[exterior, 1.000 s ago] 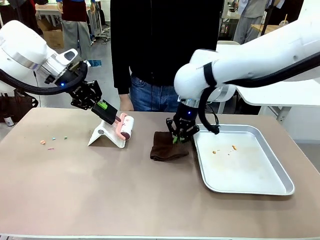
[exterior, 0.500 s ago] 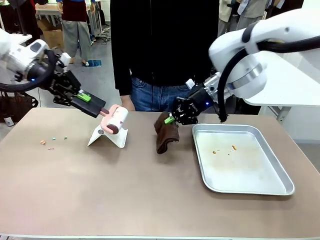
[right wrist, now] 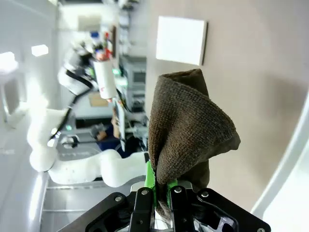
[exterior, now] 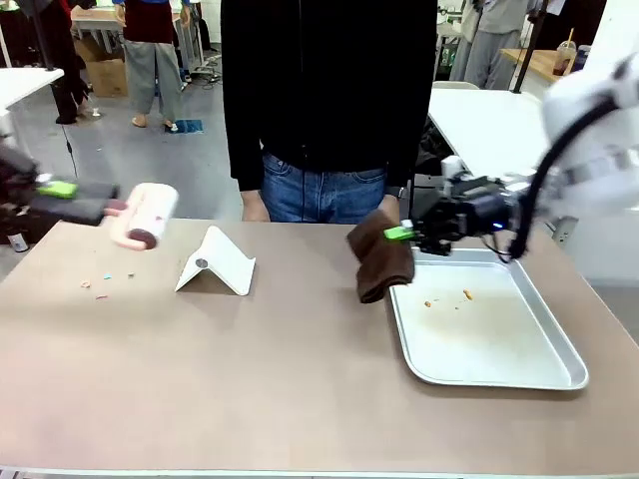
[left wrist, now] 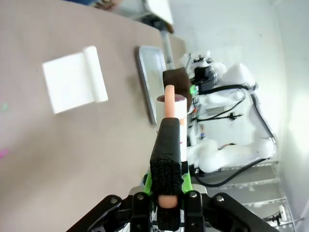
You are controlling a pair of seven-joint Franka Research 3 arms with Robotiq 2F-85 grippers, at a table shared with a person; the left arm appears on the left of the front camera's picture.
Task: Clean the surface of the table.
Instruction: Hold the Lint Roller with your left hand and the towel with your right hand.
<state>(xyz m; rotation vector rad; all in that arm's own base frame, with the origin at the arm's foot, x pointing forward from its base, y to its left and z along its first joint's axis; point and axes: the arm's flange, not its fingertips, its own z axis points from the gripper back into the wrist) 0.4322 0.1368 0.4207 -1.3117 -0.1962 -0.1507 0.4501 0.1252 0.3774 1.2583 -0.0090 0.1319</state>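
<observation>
Both tools are off the table and in the air, so the step in hand looks like the carry from pick-up to the first stroke. The left fingers are clenched on the handle of a lint roller, held out level over the table's left end. The right fingers pinch a dark brown cloth, which hangs by the far-left corner of the metal tray.

The next move probably calls for lowering the roller flat onto the coloured crumbs near the left edge and rolling across them. The cloth would need to come down spread, not bunched.

The front view lays out the work: the crumbs, the white roller stand between the two tools, and a few orange bits lying in the tray. The left wrist view gives the grip itself, with the fingers closed on a black-wrapped part of the pink handle. The right wrist view shows the cloth folded over and caught at its lower end.
</observation>
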